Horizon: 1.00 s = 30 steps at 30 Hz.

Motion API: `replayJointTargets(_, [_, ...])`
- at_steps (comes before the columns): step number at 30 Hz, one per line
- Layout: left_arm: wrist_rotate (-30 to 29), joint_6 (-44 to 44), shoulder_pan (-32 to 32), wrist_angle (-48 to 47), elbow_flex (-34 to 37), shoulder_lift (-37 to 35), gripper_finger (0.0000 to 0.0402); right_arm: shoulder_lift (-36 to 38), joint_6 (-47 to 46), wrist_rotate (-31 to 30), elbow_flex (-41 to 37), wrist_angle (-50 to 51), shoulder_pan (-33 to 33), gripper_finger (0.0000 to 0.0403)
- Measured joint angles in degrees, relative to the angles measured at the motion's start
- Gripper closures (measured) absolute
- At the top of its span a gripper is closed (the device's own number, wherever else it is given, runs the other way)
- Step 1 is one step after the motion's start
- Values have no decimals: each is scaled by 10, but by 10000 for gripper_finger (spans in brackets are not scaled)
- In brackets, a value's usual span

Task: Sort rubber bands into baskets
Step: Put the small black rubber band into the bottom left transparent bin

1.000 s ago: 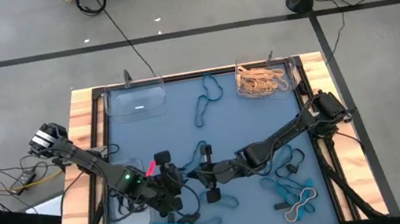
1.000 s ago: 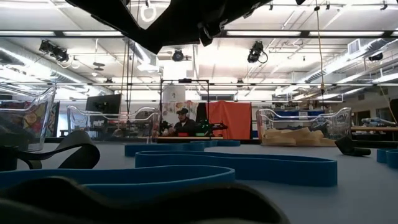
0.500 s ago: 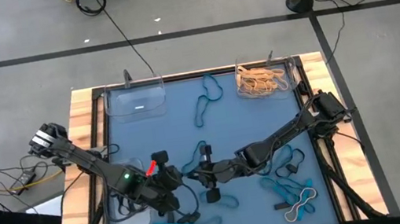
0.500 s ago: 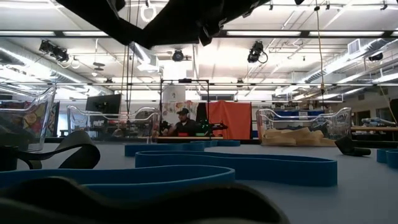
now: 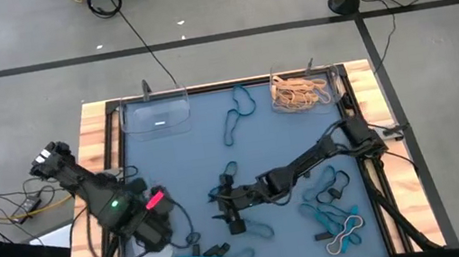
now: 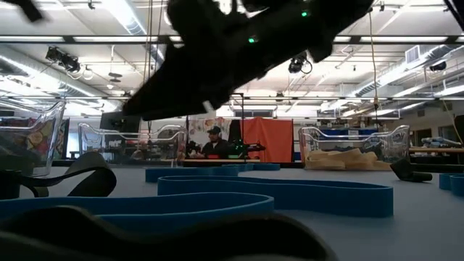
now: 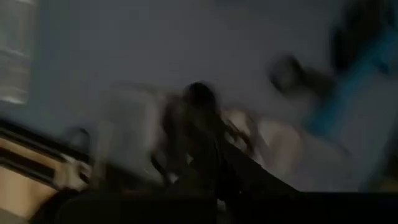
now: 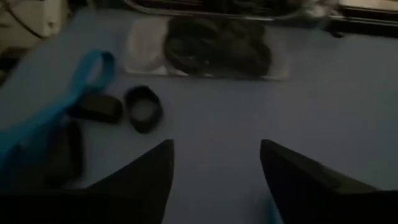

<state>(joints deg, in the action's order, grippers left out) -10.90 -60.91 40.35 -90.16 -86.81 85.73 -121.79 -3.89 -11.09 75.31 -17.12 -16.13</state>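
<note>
Overhead, the left arm folds back toward its own desk edge, its left pincer (image 5: 156, 233) hanging over the clear basket (image 5: 143, 253) holding black rubber bands (image 8: 214, 53); its wrist picture is smeared, but its fingers are closed. Reaching low across the blue desk (image 5: 206, 155) from the opposite side, the right arm stretches nearly straight, and the right pincer (image 5: 225, 204) has its fingers (image 8: 146, 180) spread wide with nothing between them. Just ahead of that pincer lie a small black band (image 8: 144, 109) and a teal band (image 8: 74, 87). Well behind it sits the basket of tan bands (image 5: 301, 90), with another clear basket (image 5: 155, 117) at the far corner.
</note>
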Motion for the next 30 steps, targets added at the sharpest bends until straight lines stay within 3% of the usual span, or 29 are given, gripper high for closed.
replayJointTargets(6, [89, -57, 43, 2, 24, 0, 395, -70, 9, 89, 74, 1, 5, 136])
replayJointTargets(13, [162, -84, 60, 11, 91, 1, 393, -143, 38, 144, 170, 30, 0, 141])
replayJointTargets(20, [185, -65, 59, 74, 188, 1, 386, -160, 50, 161, 198, 38, -3, 138])
replayJointTargets(24, [184, -63, 59, 121, 223, 0, 350, -161, 52, 172, 201, 27, 0, 144])
replayJointTargets(30, [186, -64, 58, 121, 229, -4, 247, -189, 51, 179, 212, 13, 5, 147])
